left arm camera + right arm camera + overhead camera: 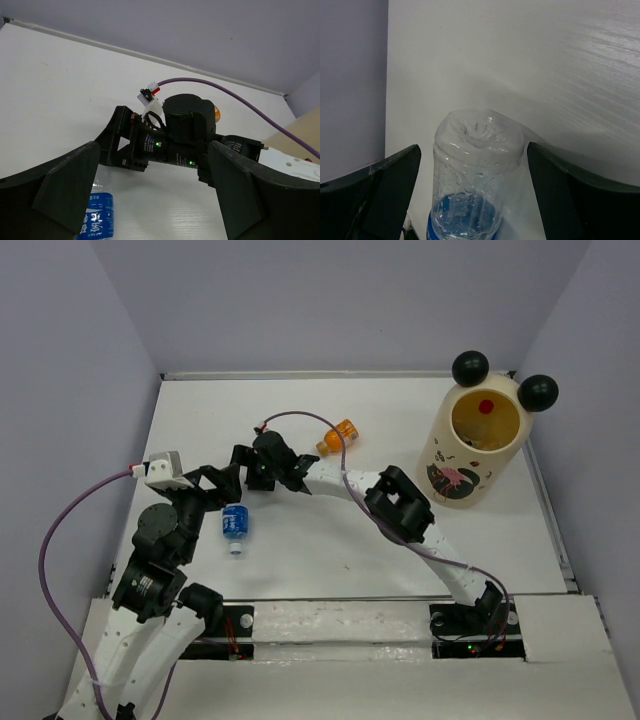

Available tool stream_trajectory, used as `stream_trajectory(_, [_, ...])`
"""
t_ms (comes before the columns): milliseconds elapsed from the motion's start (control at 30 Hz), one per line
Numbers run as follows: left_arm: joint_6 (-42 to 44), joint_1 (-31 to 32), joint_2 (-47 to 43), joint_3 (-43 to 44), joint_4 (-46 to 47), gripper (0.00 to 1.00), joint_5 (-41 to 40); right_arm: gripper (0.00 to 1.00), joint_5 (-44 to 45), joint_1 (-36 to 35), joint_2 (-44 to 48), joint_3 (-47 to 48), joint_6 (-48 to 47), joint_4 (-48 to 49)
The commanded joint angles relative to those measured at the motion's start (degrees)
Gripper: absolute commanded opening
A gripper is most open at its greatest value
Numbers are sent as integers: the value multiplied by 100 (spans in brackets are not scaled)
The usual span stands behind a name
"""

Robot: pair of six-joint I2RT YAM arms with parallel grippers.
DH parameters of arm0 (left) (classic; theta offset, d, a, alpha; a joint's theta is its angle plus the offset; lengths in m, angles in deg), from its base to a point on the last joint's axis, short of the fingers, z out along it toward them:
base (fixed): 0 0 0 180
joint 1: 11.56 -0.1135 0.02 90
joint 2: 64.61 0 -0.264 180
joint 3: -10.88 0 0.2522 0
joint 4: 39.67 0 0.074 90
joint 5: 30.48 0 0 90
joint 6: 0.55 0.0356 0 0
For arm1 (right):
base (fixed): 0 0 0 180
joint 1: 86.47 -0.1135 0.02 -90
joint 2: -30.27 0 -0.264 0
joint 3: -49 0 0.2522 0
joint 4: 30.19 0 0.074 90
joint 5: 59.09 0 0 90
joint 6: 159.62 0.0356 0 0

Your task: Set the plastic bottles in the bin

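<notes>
I find the right gripper (472, 150) spread wide with a blue-labelled bottle (477, 170) lying between its fingers, clear of both and not yet held. The left gripper (154, 160) is likewise wide open and empty, and an orange bottle (338, 436) lies on the table (330, 560), well apart from the bin (470, 455) at the far right. I judge the step in hand to be the grasp: I would lower the fingers level with the bottle's body, centre it, and close gently on the labelled section rather than the domed base, since thin plastic may buckle and slip, holding the left arm back because the two wrists sit close together.
</notes>
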State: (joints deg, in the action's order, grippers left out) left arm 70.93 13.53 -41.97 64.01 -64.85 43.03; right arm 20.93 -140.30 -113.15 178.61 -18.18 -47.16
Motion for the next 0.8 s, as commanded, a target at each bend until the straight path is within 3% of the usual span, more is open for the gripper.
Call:
stream_trajectory(0, [59,58,-92,202,193,99,-3,91,-180,-14,-266,218,68,-348])
stream_trajectory(100, [59,76,-119,202,184,99,-12,86,-259,-67,-389,288,68,-392])
stream_trajectory(267, [59,93,-119,202,193,99,-21,55,-145,-67,-223,0,85,-174])
stream_trajectory(400, [68,93,-119,202,184,99,-30,48,398,-67,488,-563,-160,30])
stream_trajectory(667, [68,85,-171,185,193,99,23,46,2164,-67,3237,-2460,-1373,654])
stream_trajectory(767, [68,93,-233,185,175,99,76,46,3306,-67,5193,-3462,-2607,987])
